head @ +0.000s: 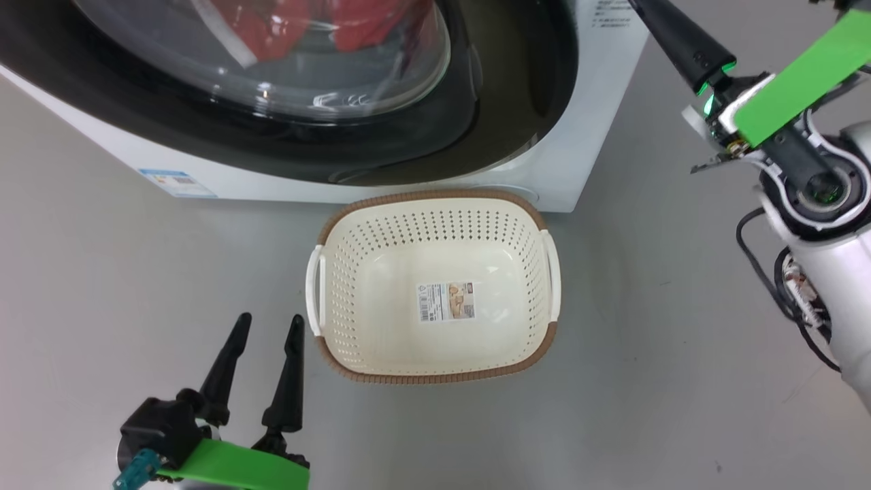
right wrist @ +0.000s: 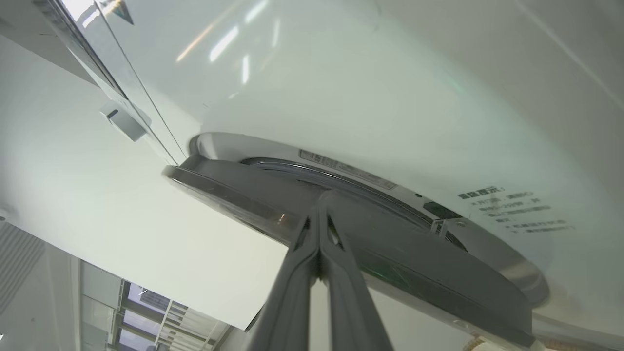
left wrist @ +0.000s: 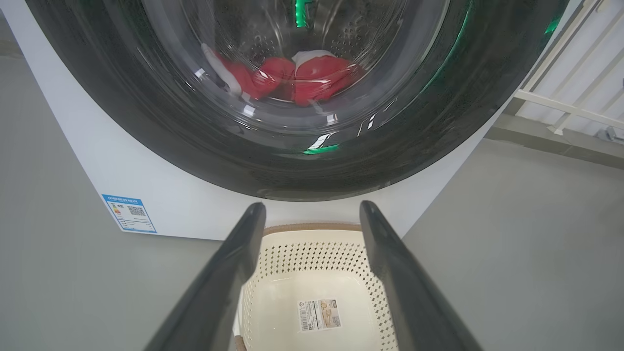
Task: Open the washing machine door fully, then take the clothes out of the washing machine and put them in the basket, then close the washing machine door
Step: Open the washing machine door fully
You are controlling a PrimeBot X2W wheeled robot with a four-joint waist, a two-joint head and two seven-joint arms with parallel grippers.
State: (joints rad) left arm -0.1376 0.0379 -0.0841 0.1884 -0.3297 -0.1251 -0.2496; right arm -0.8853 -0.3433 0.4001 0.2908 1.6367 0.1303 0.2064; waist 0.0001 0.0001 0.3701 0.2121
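L pincer [head: 270, 320]: nearest the head cam, lower left; fingers spread, holding nothing, hovers over the floor [head: 136, 306] just left of the basket [head: 354, 272].
R pincer [right wrist: 320, 204]: fingers pressed together, tips at the rim edge of the door [right wrist: 414, 263]; whether they bear on it or only touch, can't tell.
door: glossy black rim, bulging glass [head: 340, 88]; in R wrist view seems ajar a crack, far from fully open.
door handling: stiff, hinged, prob. weighty; gloss likely slippery, so hook behind the rim edge on the R pincer's side, not on the glass.
clothes [left wrist: 302, 78]: red w/ white trim, low in the drum [left wrist: 351, 34] behind the glass.
clothes handling: soft, limp, light; pinch a top fold, expect loose ends to trail over the opening.
basket: empty, upright on the floor, just in front of the washing machine [head: 599, 102]; light plastic, could slide if bumped.
step: opening the door, judged barely begun.
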